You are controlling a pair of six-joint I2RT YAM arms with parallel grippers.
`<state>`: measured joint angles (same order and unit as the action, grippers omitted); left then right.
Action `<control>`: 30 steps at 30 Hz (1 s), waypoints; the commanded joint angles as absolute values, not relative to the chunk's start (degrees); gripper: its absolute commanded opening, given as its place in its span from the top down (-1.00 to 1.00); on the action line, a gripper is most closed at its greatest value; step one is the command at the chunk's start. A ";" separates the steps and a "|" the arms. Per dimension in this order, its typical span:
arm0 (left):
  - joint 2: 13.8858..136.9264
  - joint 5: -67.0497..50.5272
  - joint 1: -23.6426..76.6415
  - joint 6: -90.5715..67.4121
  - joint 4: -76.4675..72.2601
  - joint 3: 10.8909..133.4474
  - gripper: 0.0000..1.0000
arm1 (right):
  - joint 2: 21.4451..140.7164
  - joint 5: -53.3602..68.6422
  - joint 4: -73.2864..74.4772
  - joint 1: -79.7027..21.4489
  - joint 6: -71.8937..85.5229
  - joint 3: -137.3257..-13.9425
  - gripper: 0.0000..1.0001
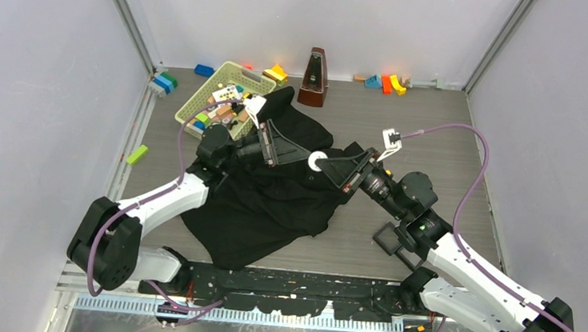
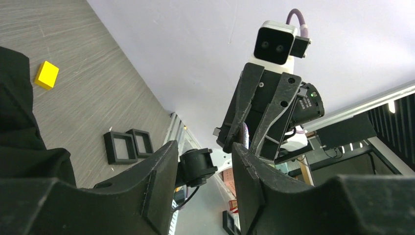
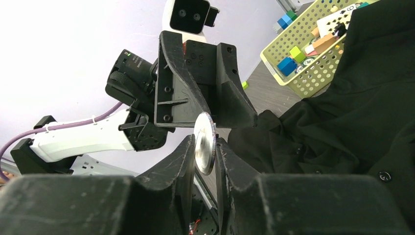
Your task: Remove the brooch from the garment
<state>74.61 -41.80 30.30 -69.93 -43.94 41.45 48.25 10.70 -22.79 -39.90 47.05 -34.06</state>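
1. R gripper (image 3: 202,145): fingers pressed onto the brooch (image 3: 204,151), pinching it edge-on by its lower part. The upper rim stands proud of the fingertips.
2. Brooch: small round disc, pale w/ metallic sheen. Sits between the two grippers' tips, over the garment (image 1: 271,208). In the R wrist view it shows no cloth on it.
3. L gripper (image 2: 203,152): fingers spread, nothing between them. Points straight at R gripper, tips just beside the brooch. Contact w/ disc: can't tell.
4. Garment: black, crumpled, buttons visible. Lies under both grippers, the bulk on the near side of them.
5. Perforated yellow-green basket (image 1: 215,95): holds mixed coloured blocks and cards. Beyond L gripper, at the garment's far edge.
6. Metronome (image 1: 313,78): upright, beyond both grippers, near back wall.
7. Two black square trays (image 2: 128,145): side by side on the tabletop, near R arm, apart from the cloth.
8. Yellow block (image 2: 46,75): lies on the tabletop just beside the garment's edge.
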 commanded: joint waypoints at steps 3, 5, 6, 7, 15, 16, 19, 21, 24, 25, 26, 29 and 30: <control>73.48 -42.57 29.10 -72.42 -50.47 40.90 0.03 | 47.82 9.08 -25.51 -39.81 45.98 -34.82 0.51; 72.70 -42.05 28.61 -72.29 -50.28 40.21 0.03 | 47.48 7.91 -24.82 -39.81 45.88 -34.70 0.51; 72.49 -41.98 28.49 -72.19 -50.27 40.15 0.03 | 47.43 7.58 -24.66 -39.81 45.84 -34.66 0.51; 72.37 -42.01 28.48 -72.14 -49.97 40.16 0.03 | 47.32 7.53 -24.59 -39.81 45.69 -34.57 0.52; 74.07 -44.34 28.39 -74.71 -54.08 40.57 0.01 | 47.96 8.38 -24.84 -39.81 45.99 -34.85 0.51; 74.65 -45.21 28.39 -75.26 -54.79 40.87 0.03 | 48.27 8.54 -24.99 -39.81 46.21 -34.87 0.51; 76.48 -47.63 28.45 -77.01 -57.19 41.47 0.10 | 48.80 9.12 -25.74 -39.81 46.95 -34.94 0.52; 77.21 -48.66 28.48 -78.22 -59.30 41.53 0.16 | 49.12 9.48 -26.17 -39.81 47.20 -35.00 0.52; 77.90 -49.46 28.48 -79.07 -60.55 41.80 0.19 | 49.73 9.84 -26.53 -39.81 47.43 -35.19 0.52; 78.13 -49.78 28.55 -79.22 -60.56 41.88 0.19 | 49.92 9.98 -26.62 -39.81 47.59 -35.22 0.51; 78.33 -49.96 28.56 -79.45 -60.56 41.96 0.20 | 50.01 10.12 -26.69 -39.81 47.61 -35.28 0.52; 78.65 -50.31 28.56 -80.03 -61.55 42.10 0.27 | 50.37 10.39 -26.65 -39.81 47.68 -35.48 0.51; 78.77 -50.48 28.56 -80.11 -61.75 42.14 0.31 | 50.41 10.38 -26.57 -39.81 47.66 -35.46 0.52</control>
